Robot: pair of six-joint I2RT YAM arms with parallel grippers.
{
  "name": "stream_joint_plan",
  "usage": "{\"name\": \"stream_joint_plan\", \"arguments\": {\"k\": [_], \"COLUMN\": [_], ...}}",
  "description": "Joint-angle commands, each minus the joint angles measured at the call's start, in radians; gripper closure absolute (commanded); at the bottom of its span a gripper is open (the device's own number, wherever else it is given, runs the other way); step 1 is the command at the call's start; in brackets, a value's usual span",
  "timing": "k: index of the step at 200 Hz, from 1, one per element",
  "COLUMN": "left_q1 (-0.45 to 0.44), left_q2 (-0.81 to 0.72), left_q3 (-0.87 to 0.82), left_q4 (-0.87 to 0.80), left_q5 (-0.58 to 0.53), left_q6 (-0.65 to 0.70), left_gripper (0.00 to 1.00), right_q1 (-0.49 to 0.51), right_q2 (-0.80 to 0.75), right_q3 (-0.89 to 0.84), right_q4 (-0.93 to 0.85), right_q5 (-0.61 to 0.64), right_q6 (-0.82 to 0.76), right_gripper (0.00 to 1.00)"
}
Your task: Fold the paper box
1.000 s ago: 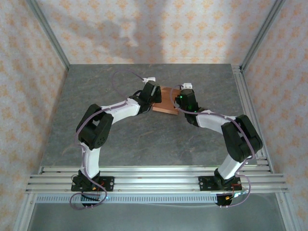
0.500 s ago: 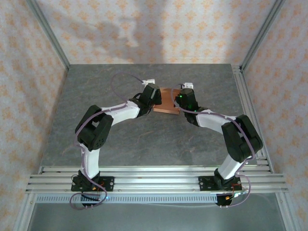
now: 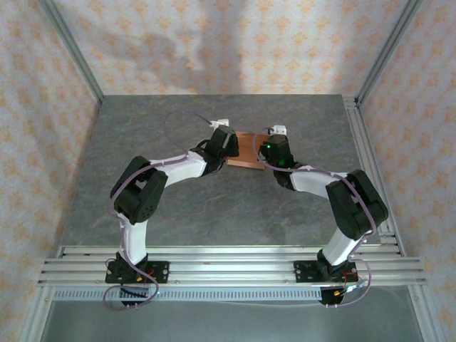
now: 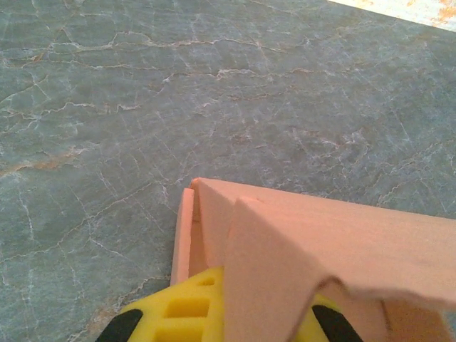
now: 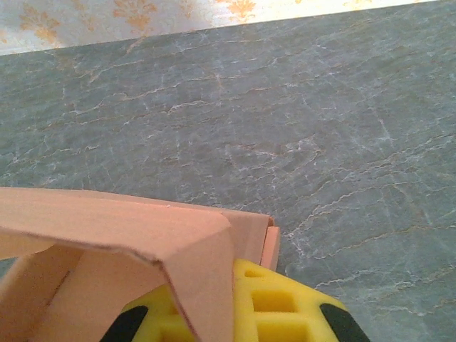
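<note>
Paper box (image 3: 246, 150), salmon-pink and half-raised, sits upper centre of the overhead frame on the grey table (image 3: 214, 206), flanked by the left gripper (image 3: 229, 152) and right gripper (image 3: 264, 152), both clenched shut. Push both side walls inward evenly, tips low, so the creases stand square; card flaps cover the yellow fingers (image 4: 187, 313), so whether any card is pinched cannot be told.

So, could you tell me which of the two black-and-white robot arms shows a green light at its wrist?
The right arm: a green light glows on its black wrist beside the salmon-pink card box; the left arm has a plain black wrist.
</note>
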Motion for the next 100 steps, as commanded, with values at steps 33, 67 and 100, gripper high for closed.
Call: {"name": "stream_joint_plan", "arguments": {"k": [33, 67, 100], "left_q1": [-0.014, -0.014, -0.014], "left_q2": [0.001, -0.011, -0.016], "left_q3": [-0.043, -0.062, -0.091], "left_q4": [-0.068, -0.062, -0.031], "left_q5": [0.039, 0.036, 0.028], "left_q6": [-0.020, -0.019, -0.019], "left_gripper": [1.00, 1.00, 1.00], "right_q1": [0.014, 0.014, 0.014], "right_q2": [0.033, 0.007, -0.018], "right_q3": [-0.027, -0.032, -0.054], "right_q4": [0.045, 0.055, 0.079], "right_q5": [-0.055, -0.081, -0.122], "right_q6": [-0.016, -0.030, -0.044], "right_gripper": [0.99, 0.98, 0.87]}}
